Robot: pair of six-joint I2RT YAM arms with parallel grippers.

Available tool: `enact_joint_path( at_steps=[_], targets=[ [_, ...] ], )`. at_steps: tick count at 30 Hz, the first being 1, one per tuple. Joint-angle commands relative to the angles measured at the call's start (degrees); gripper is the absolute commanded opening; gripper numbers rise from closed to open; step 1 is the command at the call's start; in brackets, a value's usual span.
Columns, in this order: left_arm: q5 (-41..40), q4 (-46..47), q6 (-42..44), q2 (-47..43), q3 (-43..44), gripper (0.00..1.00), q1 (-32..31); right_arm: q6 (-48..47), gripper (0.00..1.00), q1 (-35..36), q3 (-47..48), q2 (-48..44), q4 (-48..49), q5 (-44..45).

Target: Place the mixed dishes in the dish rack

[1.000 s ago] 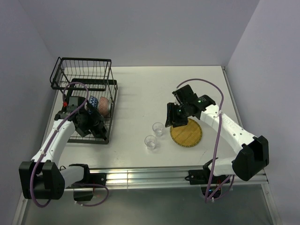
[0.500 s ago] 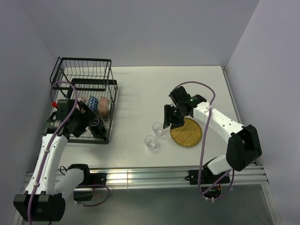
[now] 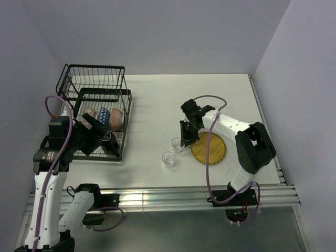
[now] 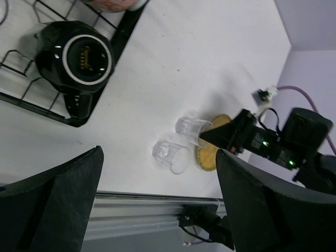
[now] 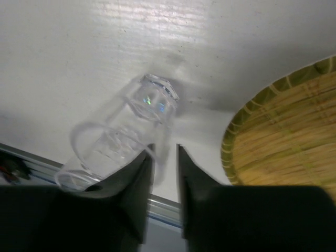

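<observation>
The black wire dish rack (image 3: 97, 86) stands at the far left. Three patterned bowls sit on edge in it, among them a blue bowl (image 3: 104, 116) and an orange-red bowl (image 3: 117, 119). The dark mug (image 4: 79, 58) rests upside down on the rack's lower wires. My left gripper (image 3: 102, 137) hangs wide open above the rack's near end, holding nothing. Two clear glasses stand mid-table. My right gripper (image 3: 184, 137) straddles the rim of the farther glass (image 3: 177, 143), one finger inside it, jaws narrow but still apart. The nearer glass (image 3: 168, 158) stands free. The yellow plate (image 3: 208, 148) lies just right of them.
The metal rail (image 3: 173, 198) runs along the table's near edge. Purple walls close in the left, back and right sides. The right arm's cable (image 3: 210, 157) loops over the yellow plate.
My left gripper has lifted and drawn back from the mug, leaving it in the rack. My right gripper has moved left and down onto the farther glass, its jaws narrowing.
</observation>
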Motion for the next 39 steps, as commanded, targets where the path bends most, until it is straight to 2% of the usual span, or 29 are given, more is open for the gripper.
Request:
enact_joint_path(
  at_steps=[1,3,4,8,11,14,15,16,17,18,19,20,21,26,30,39],
  targets=[
    [5.5,0.7,-1.0,-0.5,3.8,0.94,0.2,1.6,0.25,0.8,3.2,1.2,2.6,0.6],
    [8.1,2.4,-0.8,-0.1,4.2,0.92,0.2,2.1,0.06,1.1,3.9,1.5,2.5,0.2],
    [9.4,3.3,-0.7,0.5,4.2,0.91,0.2,2.4,0.0,1.3,4.3,1.3,2.2,0.4],
    [16.2,8.6,-0.5,2.1,3.9,0.91,0.1,3.6,0.0,1.4,5.1,-2.9,0.7,1.7],
    [23.2,15.6,-1.5,3.4,3.9,0.93,-0.1,5.2,0.0,0.8,7.7,-8.6,-1.0,-1.3],
    [30.6,25.2,-4.2,4.3,3.0,0.92,-0.5,8.5,0.0,-0.1,11.2,-13.3,-1.1,-11.4],
    [31.9,27.5,-5.0,4.5,2.8,0.92,-0.6,9.6,0.0,-0.3,11.8,-14.1,1.4,-20.2],
    [34.0,32.0,-5.8,4.9,2.5,0.92,-0.9,13.3,0.0,-0.4,12.2,-15.1,3.4,-25.3],
    [35.0,34.0,-7.4,5.1,2.3,0.92,-1.1,16.0,0.0,-0.3,12.2,-15.6,6.0,-30.0],
    [36.0,35.9,-8.1,5.4,2.1,0.93,-1.2,18.9,0.0,-0.1,11.8,-16.2,12.5,-33.9],
    [36.9,38.0,-8.8,6.1,1.9,0.93,-1.6,25.4,0.0,0.2,10.6,-17.9,16.1,-38.6],
    [37.1,38.7,-9.6,6.3,2.0,0.93,-1.9,28.3,0.0,0.2,10.2,-18.6,19.7,-40.1],
    [37.2,39.4,-10.3,6.7,1.8,0.94,-2.2,30.6,0.0,0.3,10.1,-19.1,24.6,-41.2],
    [37.7,45.4,-14.8,7.4,0.8,0.95,-5.9,38.1,0.0,1.7,12.3,-18.2,30.5,-44.4],
    [36.0,45.9,-15.3,7.7,0.9,0.95,-8.3,45.4,0.0,3.5,11.9,-17.8,41.0,-45.4],
    [35.7,52.0,-20.4,8.5,1.6,0.96,-12.1,51.5,0.0,5.6,13.8,-14.1,48.2,-45.8]
  ],
)
